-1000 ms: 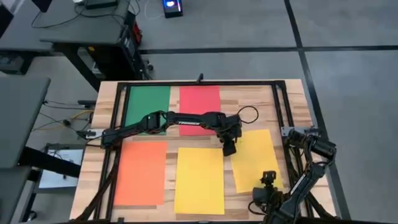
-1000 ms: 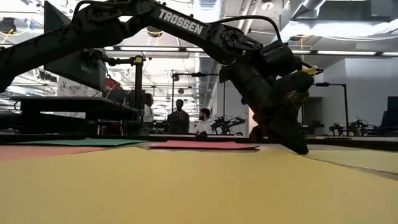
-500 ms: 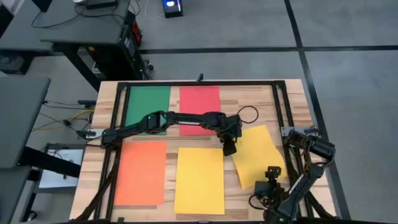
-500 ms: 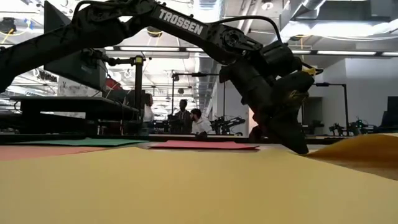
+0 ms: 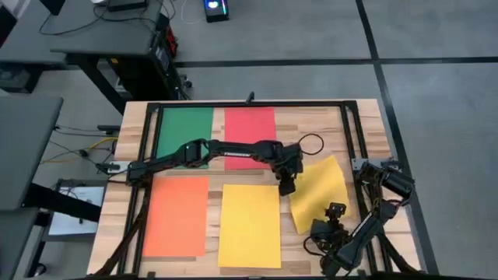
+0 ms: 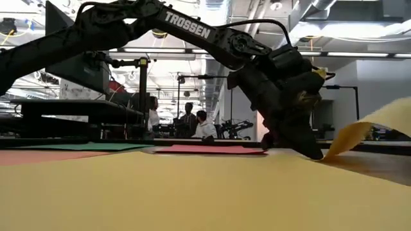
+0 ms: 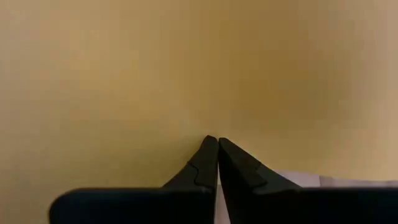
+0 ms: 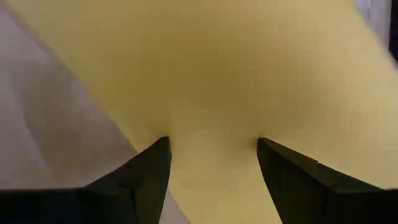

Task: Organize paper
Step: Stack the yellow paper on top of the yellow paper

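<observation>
Wooden planks make up the surface (image 5: 366, 124), seen from above with five sheets laid on it: a green sheet (image 5: 185, 126) and a red sheet (image 5: 250, 128) at the far side, an orange sheet (image 5: 177, 215) and a yellow sheet (image 5: 250, 224) nearer. A second, skewed yellow sheet (image 5: 320, 190) lies to the right. The left pincer (image 5: 286, 187) is pressed on the far-left corner of this skewed sheet. The right pincer (image 5: 335, 211) is placed at its near edge.

From table height, people are seen standing in the room beyond. The left pincer (image 6: 313, 152) is seen tilted down with its tip on the surface, and the skewed yellow sheet (image 6: 376, 123) is curled upward beside it. Its lifted end is cut off by the picture's edge.

Through the left wrist camera, the left pincer (image 7: 217, 144) is shown closed, tips together, pressed against yellow paper (image 7: 186, 68).

Through the right wrist camera, the right pincer (image 8: 212, 144) is shown spread wide, with the yellow sheet (image 8: 249, 81) filling the gap between its fingers (image 8: 146, 174); whether the sheet is touched cannot be told.
</observation>
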Tool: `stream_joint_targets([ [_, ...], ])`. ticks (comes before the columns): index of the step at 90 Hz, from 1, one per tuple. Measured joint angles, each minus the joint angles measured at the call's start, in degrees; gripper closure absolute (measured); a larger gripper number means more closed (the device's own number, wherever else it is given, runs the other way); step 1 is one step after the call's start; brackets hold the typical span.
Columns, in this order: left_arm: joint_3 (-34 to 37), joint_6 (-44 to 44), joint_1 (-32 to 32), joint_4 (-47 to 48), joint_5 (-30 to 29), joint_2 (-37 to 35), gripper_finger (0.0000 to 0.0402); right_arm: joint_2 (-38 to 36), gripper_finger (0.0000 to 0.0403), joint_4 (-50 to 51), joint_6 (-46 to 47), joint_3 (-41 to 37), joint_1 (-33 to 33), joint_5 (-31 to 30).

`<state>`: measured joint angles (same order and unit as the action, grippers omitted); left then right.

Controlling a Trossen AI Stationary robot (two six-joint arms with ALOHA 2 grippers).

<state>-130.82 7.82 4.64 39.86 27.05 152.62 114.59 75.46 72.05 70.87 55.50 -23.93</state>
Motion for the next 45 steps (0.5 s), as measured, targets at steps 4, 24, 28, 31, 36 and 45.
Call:
stream_joint_targets([
  [4, 0.0, 0.0, -0.1, 0.0, 0.1, 0.0, 0.0402, 0.0, 0.0177, 0.0, 0.0, 0.0, -0.4, -0.3],
  [24, 0.0, -0.6, -0.1, 0.1, 3.9, 0.0, 0.0402, -0.1, 0.0177, 0.9, 0.0, 0.0, -1.7, -1.6],
  [28, 0.0, -0.9, -0.2, 0.3, 4.7, 0.0, 0.0402, -0.1, 0.0177, 0.9, 0.0, 0.0, -1.7, -2.3],
  [31, 0.0, -1.0, -0.2, 0.4, 5.3, 0.0, 0.0402, -0.1, 0.0177, 0.9, 0.0, 0.0, -1.9, -2.9],
  [36, 0.0, -1.1, -0.2, 0.5, 6.3, 0.0, 0.0402, -0.1, 0.0177, 0.8, 0.0, 0.0, -2.1, -3.4],
  [45, 0.0, -1.1, -0.1, 0.5, 7.5, 0.0, 0.0402, -0.1, 0.0177, 0.8, 0.0, 0.0, -2.8, -4.6],
])
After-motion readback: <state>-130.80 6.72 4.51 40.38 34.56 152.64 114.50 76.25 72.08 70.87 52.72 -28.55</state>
